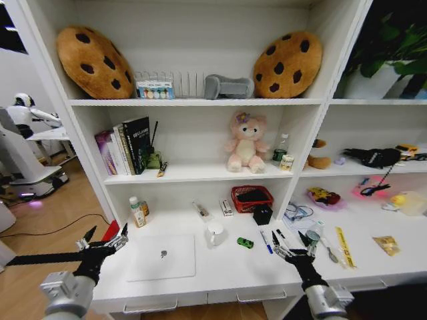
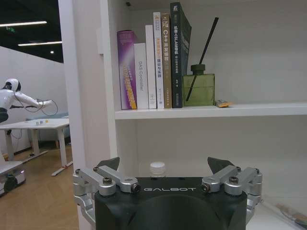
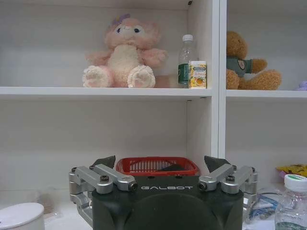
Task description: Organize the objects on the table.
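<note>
Silver laptop (image 1: 162,257) lying closed and flat on the white table (image 1: 220,270), at about 7 o'clock from the white mug (image 1: 215,233); likely the heaviest and stiffest piece here, smooth and slippery on its lid, best taken by a side edge, not from above. Mug upright near the middle of the table, rigid and breakable, probably easiest pinched across the rim or by the handle. Tiny green toy car (image 1: 245,243) at 4 o'clock from the mug, light and apt to roll, calling for a narrow pinch across its body. Blue and black pens (image 1: 270,240) just beyond the car at 3 o'clock, thin, light, liable to spin or slip unless gripped mid-shaft. Red basket (image 1: 251,197) at 12 o'clock from the car, against the shelf back, with a black box (image 1: 262,214) just in front of it. Left gripper (image 1: 105,241) hovering at the table's left end, at 9 o'clock from the laptop, fingers spread wide, holding nothing and touching nothing. Right gripper (image 1: 291,244) hovering just right of the pens, fingers likewise splayed apart and empty, the wide gap clear in the right wrist view (image 3: 162,165), with the basket straight ahead between the tips
</note>
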Available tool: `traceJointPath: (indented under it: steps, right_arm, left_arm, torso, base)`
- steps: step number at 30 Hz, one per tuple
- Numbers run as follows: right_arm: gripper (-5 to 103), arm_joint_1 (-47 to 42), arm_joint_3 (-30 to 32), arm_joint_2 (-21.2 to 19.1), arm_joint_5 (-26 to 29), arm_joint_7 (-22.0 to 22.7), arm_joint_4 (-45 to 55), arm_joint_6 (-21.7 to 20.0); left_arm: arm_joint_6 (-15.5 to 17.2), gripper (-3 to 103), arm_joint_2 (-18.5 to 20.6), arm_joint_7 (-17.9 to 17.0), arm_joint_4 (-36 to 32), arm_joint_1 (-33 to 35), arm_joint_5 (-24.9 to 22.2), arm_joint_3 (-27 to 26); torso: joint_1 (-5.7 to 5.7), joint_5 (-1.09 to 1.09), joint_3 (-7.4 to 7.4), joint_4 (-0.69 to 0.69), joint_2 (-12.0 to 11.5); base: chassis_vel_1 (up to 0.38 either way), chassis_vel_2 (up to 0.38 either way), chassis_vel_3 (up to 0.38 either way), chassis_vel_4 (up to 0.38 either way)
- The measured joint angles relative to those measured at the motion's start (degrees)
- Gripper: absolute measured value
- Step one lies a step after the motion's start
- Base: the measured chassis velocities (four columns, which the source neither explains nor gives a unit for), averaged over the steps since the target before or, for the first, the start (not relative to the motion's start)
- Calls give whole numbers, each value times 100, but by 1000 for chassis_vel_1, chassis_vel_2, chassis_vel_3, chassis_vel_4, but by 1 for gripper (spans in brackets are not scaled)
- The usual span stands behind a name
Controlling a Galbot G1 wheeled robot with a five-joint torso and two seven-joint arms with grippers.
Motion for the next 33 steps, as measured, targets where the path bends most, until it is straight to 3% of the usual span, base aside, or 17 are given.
traceJointPath:
  steps: [5,6,7,8,9,10,12,13,15,16,17,19,21,27,33]
  right_arm:
    - [100,-10,1,-61,79,-133,-78,15]
    - [100,-18,2,-102,153,-294,-109,17]
    - [100,-25,39,-232,291,-726,-203,20]
    - [100,-25,39,-232,291,-726,-203,20]
    - [100,-5,112,-376,382,-1166,-323,32]
    - [100,-5,112,-376,382,-1166,-323,32]
    - [100,232,361,-898,589,-2103,-1030,224]
    - [100,232,361,-898,589,-2103,-1030,224]
    - [100,434,628,-1315,818,-3069,-1792,416]
    - [100,434,628,-1315,818,-3069,-1792,416]
    - [100,558,720,-1544,991,-3671,-2185,496]
    - [100,638,735,-1653,1075,-3935,-2412,542]
    - [100,1201,385,-1976,1256,-4688,-3129,549]
    - [100,2184,-417,-2125,1299,-5179,-3883,342]
    - [100,2926,-1084,-2126,1226,-5229,-4354,312]
  left_arm:
    - [11,100,-15,0,18,-12,27,-1]
    - [11,100,-15,0,21,-14,27,-1]
    - [12,100,-14,1,24,-16,27,1]
    - [12,100,-14,1,24,-16,27,1]
    - [12,100,-12,1,26,-18,28,2]
    - [12,100,-12,1,26,-18,28,2]
    - [12,100,-8,2,31,-22,28,5]
    - [12,100,-8,2,31,-22,28,5]
    - [12,100,-5,3,34,-24,28,8]
    - [12,100,-5,3,34,-24,28,8]
    - [12,100,-4,4,36,-25,28,10]
    - [12,100,-3,4,36,-26,28,10]
    - [12,100,0,7,39,-27,27,13]
    - [12,100,4,10,42,-28,26,15]
    - [12,100,5,12,44,-28,25,17]
  torso:
    - [0,1,0,-1,0]
    - [0,1,0,-1,0]
    - [0,1,0,0,0]
    - [0,1,0,0,0]
    - [0,1,0,-1,0]
    - [0,1,0,-1,0]
    - [0,2,0,1,0]
    - [0,2,0,1,0]
    - [0,4,0,0,-1]
    - [0,4,0,0,-1]
    - [0,2,0,0,-1]
    - [0,2,1,0,-1]
    - [0,2,1,0,-1]
    - [0,2,1,0,-1]
    - [1,2,1,0,-1]
  base:
    - [0,0,0,0]
    - [0,0,0,0]
    - [0,0,0,0]
    - [0,0,0,0]
    - [0,0,0,0]
    - [0,0,0,0]
    - [0,0,0,0]
    - [0,0,0,0]
    - [0,0,0,0]
    - [0,0,0,0]
    - [0,0,0,0]
    - [0,0,0,0]
    - [0,0,0,0]
    - [0,0,0,0]
    - [0,0,0,0]
